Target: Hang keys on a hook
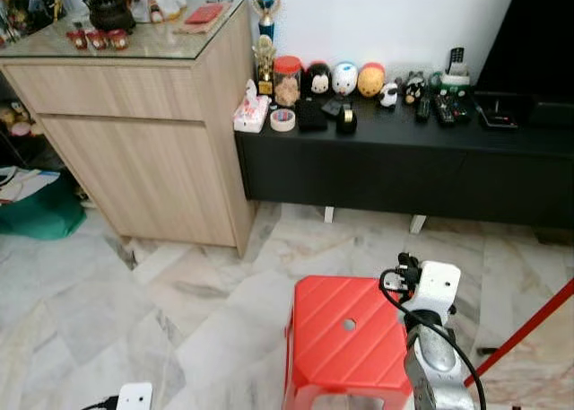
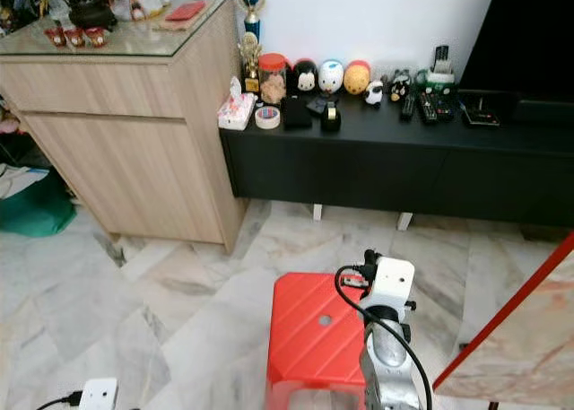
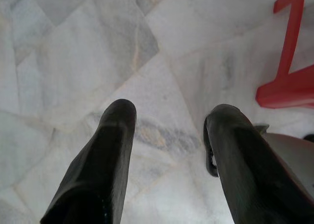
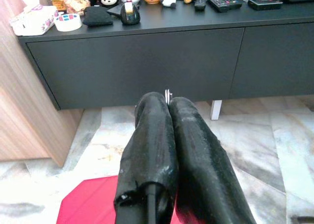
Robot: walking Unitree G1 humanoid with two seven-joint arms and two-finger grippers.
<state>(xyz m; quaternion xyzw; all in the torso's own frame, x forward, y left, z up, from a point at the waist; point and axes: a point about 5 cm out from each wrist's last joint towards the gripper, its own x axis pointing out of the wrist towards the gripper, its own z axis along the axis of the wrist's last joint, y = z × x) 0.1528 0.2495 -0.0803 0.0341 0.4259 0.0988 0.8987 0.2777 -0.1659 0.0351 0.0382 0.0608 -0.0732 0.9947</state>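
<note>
The right gripper (image 4: 167,102) is raised over the red stool (image 1: 345,338), fingers pressed together with a sliver of metal, likely the keys (image 4: 168,94), pinched at their tips. It points toward the black cabinet (image 4: 147,62); I can make out no hook. The left gripper (image 3: 169,121) hangs open above the marble floor (image 3: 98,47).

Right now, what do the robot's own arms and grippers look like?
The right arm is silver metal with a white boxy wrist housing and a black cable looping alongside it. The right gripper has two long, matte black, slightly textured fingers with rounded tips. The left gripper has the same black rounded fingers; a white housing with a black cable marks the left arm.
</note>
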